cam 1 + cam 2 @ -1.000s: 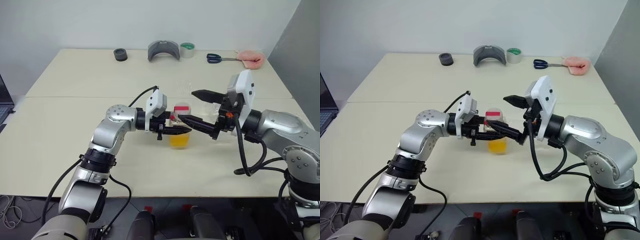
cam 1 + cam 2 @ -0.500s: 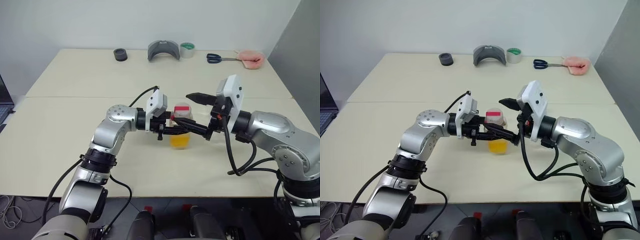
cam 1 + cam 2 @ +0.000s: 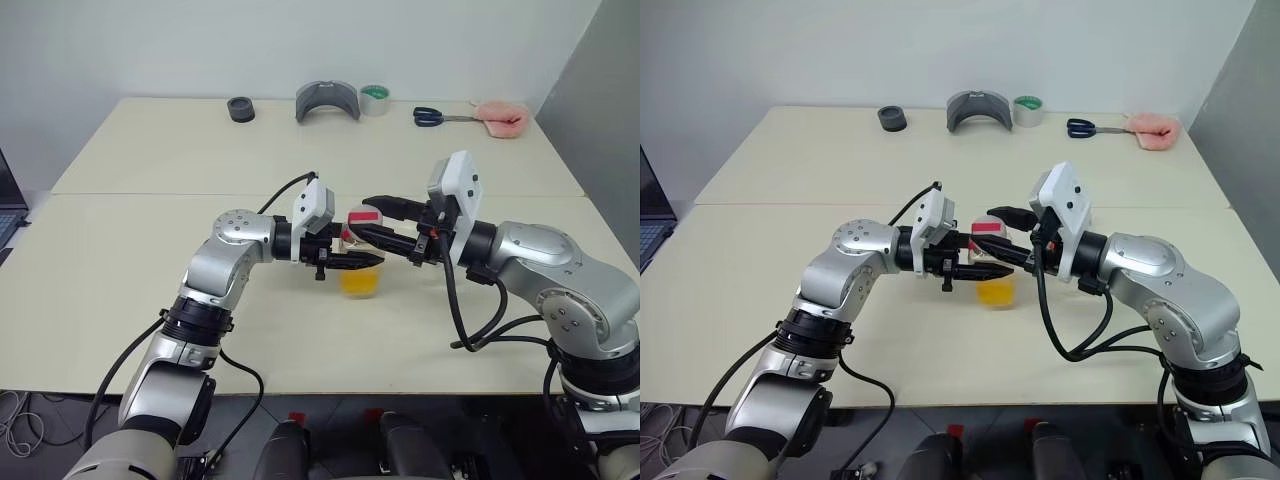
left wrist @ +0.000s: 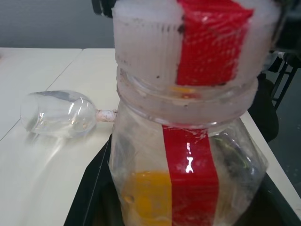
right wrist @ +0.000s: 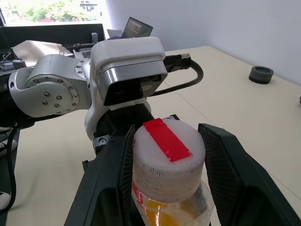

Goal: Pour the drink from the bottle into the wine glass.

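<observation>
My left gripper (image 3: 350, 262) is shut on the bottle (image 3: 360, 262), a small clear one with a red label strip, and holds it upright just above the middle of the table (image 3: 150, 300). The orange-yellow drink (image 3: 360, 283) fills its lower part. The bottle's white ribbed cap (image 5: 167, 155), which carries a red strip, sits between the two fingers of my right gripper (image 3: 363, 218); both fingers press on its sides. Behind the bottle, the left wrist view shows the wine glass (image 4: 59, 113) lying on its side on the table.
Along the far edge lie a black roll (image 3: 240, 109), a grey curved holder (image 3: 327, 100), a tape roll (image 3: 375, 98), blue-handled scissors (image 3: 435, 117) and a pink cloth (image 3: 500, 117). A laptop corner (image 3: 8, 215) sits at the far left.
My right gripper moved left over the bottle's top and its wide-open fingers closed in on the cap. The left arm and the bottle stayed put.
</observation>
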Tool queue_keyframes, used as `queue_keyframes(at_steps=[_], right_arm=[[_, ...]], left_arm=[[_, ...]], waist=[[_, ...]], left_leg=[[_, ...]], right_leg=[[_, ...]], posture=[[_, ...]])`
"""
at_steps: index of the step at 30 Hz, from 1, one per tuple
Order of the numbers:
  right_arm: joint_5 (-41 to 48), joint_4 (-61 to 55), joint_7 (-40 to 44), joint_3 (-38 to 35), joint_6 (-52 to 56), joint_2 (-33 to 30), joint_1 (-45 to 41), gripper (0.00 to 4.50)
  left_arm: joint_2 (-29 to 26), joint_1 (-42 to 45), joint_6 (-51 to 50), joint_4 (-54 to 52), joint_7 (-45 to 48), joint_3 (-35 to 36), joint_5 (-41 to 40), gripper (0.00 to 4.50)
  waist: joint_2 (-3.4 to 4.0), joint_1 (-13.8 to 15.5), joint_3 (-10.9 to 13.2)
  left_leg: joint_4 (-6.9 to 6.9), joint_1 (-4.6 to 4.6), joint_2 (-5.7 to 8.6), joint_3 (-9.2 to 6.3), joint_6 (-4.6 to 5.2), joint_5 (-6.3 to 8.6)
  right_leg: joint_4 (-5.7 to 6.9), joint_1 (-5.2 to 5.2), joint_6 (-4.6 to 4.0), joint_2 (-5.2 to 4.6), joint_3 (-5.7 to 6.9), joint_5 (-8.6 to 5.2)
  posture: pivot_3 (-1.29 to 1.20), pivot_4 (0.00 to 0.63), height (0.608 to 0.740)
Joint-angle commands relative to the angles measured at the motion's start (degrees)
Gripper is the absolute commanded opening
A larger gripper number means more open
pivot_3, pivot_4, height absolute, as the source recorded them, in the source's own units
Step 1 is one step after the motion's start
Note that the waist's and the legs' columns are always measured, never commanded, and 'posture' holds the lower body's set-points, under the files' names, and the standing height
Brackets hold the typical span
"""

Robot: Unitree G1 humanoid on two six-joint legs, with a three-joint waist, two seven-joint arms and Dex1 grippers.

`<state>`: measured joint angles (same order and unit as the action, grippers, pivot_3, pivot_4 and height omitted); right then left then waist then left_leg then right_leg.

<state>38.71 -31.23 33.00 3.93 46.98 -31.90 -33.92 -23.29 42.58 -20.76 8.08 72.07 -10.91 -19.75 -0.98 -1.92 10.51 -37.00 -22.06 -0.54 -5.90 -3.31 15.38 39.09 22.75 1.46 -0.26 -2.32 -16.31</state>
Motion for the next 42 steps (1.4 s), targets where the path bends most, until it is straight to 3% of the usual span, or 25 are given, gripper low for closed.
queue_keyframes(at_steps=[1, 4, 10, 16, 22, 26, 31, 38, 42], right_arm=[[-3.29, -1.95, 0.80, 0.81, -3.20, -1.07, 0.55, 1.79], [-6.18, -2.46, 1.34, 1.62, -6.37, -1.71, 1.44, 1.79], [3.77, -3.19, -1.79, -4.64, -2.20, 3.56, 5.04, 1.78], [8.51, -4.25, -5.66, -9.04, 0.49, 4.30, 6.05, 1.73], [5.11, -3.63, -7.58, -16.25, -2.00, -1.06, 10.81, 1.73], [-0.70, 0.40, -7.39, -21.57, -5.37, -4.34, 21.12, 1.72], [-9.11, 5.54, -6.16, -20.81, -12.30, -5.18, 32.90, 1.72], [-13.98, 8.95, -7.03, -20.14, -17.11, -1.40, 39.13, 1.72], [-14.89, 9.20, -5.80, -19.43, -17.70, -1.30, 40.68, 3.03]], left_arm=[[0.39, 0.91, 1.14, -2.77, 0.34, 0.29, -1.06, 1.80], [0.40, 0.76, 1.16, -2.81, 0.25, 0.29, -1.01, 1.80], [0.42, 0.21, 0.83, -3.39, 0.03, 0.38, -1.14, 1.79], [0.44, -0.06, 0.76, -3.68, -0.16, 0.48, -1.18, 1.79], [0.20, -0.38, 0.65, -3.87, -0.65, 0.84, -1.17, 1.79], [0.04, -0.58, 0.46, -3.93, -0.92, 0.99, -1.26, 1.79], [-0.15, -0.58, 0.41, -3.67, -1.63, 1.37, -1.35, 1.79], [-0.87, -1.28, -0.37, -4.19, -3.76, 2.77, -1.95, 1.79], [-1.44, -1.92, -0.69, -4.54, -4.69, 3.55, -1.93, 1.79]], waist=[[0.00, 0.00, 0.00], [0.00, -0.01, 0.00], [0.00, 0.00, 0.00], [0.00, 0.00, 0.00], [0.00, 0.10, 0.00], [0.00, 0.19, 0.00], [0.00, 0.07, 0.00], [0.02, -0.36, -0.01], [0.02, -0.33, -0.01]], left_leg=[[0.00, 0.00, 0.00, 0.00, 0.00, 0.00], [0.00, 0.00, 0.01, 0.00, 0.00, 0.00], [0.00, 0.00, -0.01, 0.01, 0.00, 0.00], [0.00, 0.00, -0.01, -0.01, 0.00, 0.00], [0.01, -0.02, 0.04, 0.00, 0.00, 0.00], [0.01, -0.02, 0.03, 0.01, 0.00, 0.00], [0.01, 0.03, 0.04, 0.10, 0.01, 0.00], [0.03, 0.17, -0.05, 0.21, 0.01, 0.00], [0.02, 0.17, -0.04, 0.20, 0.00, 0.00]], right_leg=[[0.00, 0.00, 0.00, 0.00, 0.00, 0.00], [0.00, 0.00, 0.00, 0.00, 0.00, 0.00], [0.01, 0.00, 0.00, 0.00, -0.02, 0.00], [0.01, 0.00, 0.00, 0.00, -0.01, 0.00], [-0.02, -0.01, 0.00, -0.02, -0.01, 0.00], [-0.02, -0.02, 0.00, -0.02, -0.01, 0.00], [-0.01, -0.04, 0.01, -0.01, -0.07, 0.00], [0.04, -0.07, 0.01, 0.09, -0.18, -0.01], [0.02, -0.09, 0.01, 0.08, -0.18, -0.01]], posture=[[0.00, 0.150, 0.740], [0.00, 0.150, 0.740], [0.00, 0.150, 0.740], [0.00, 0.150, 0.740], [0.00, 0.150, 0.740], [0.00, 0.150, 0.740], [0.00, 0.150, 0.740], [0.00, 0.150, 0.740], [0.00, 0.150, 0.740]])
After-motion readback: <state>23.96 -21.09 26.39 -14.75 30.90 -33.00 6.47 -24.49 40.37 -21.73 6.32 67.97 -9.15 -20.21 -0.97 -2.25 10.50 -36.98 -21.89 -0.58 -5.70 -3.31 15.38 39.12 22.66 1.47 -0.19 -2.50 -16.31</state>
